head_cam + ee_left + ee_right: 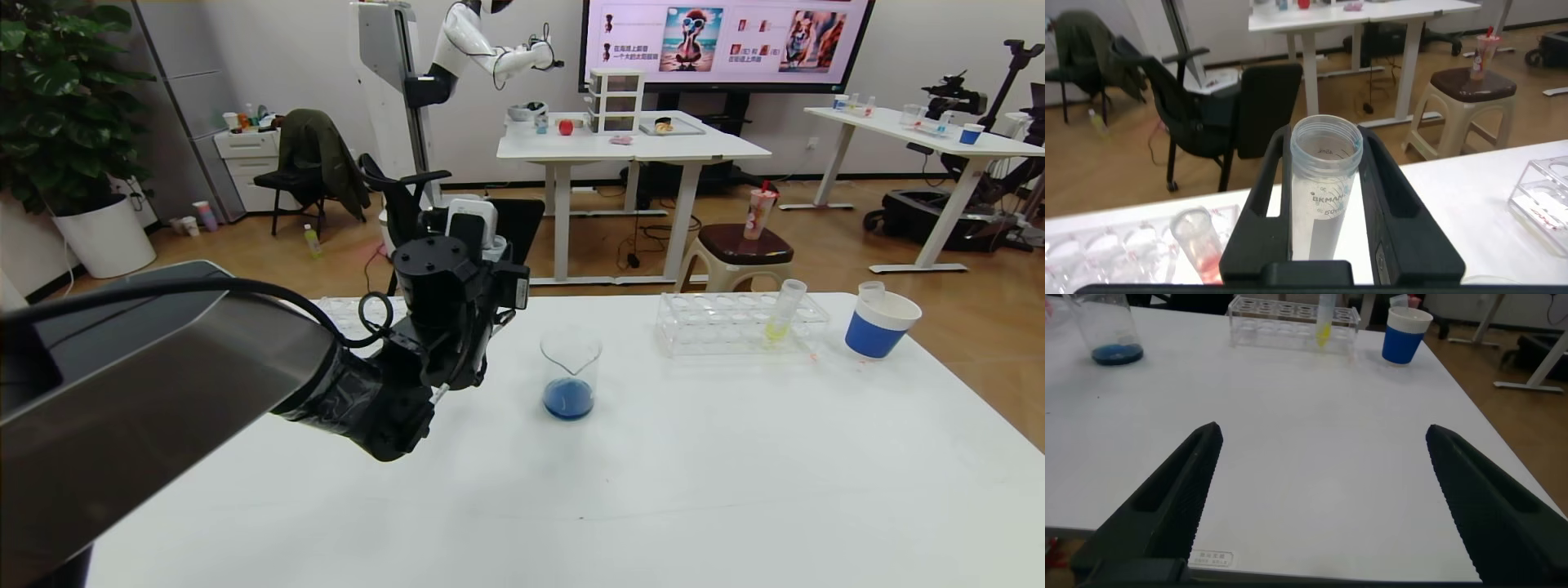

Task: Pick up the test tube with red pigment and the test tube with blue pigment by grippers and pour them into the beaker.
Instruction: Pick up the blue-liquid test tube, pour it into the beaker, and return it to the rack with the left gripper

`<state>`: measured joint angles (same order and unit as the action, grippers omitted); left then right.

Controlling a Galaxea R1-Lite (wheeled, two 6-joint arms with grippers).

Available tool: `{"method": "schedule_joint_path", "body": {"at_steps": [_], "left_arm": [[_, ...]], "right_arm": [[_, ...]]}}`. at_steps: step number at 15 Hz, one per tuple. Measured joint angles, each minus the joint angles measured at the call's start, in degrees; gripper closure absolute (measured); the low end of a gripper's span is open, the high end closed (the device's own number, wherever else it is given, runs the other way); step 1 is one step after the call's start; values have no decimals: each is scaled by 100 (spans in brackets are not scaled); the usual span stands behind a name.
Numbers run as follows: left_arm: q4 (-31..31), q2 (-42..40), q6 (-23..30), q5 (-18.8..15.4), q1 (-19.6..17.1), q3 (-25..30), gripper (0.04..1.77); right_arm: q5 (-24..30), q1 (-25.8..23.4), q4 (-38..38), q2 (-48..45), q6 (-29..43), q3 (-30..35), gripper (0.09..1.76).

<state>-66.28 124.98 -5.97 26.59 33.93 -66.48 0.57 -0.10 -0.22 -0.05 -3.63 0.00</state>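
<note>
Head view: the beaker [571, 374], fragile glass holding blue liquid, stands mid-surface [653, 490] beside the left claw [457, 327].

Left wrist view: the left claw [1327, 237] is clamped on a light, slippery, emptied tube [1323, 196]; print reads roughly "BKMAM". A reddish tube [1198, 245] waits behind.

Right wrist view: the right claw [1323, 506] is apart, low over the near edge of the surface.
</note>
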Motion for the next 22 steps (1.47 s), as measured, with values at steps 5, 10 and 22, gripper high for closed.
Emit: {"method": "schedule_joint_path", "body": {"at_steps": [5,10,22], "left_arm": [[556,-128,718,210,154,46,130],[818,-528,705,130,-491,99,130],[859,-1252,842,-1998,-4514,896,130]], "right_arm": [[2,0,0,0,0,0,11],[0,0,0,0,-2,0,11],[0,2,-2,0,0,0,11]]}}
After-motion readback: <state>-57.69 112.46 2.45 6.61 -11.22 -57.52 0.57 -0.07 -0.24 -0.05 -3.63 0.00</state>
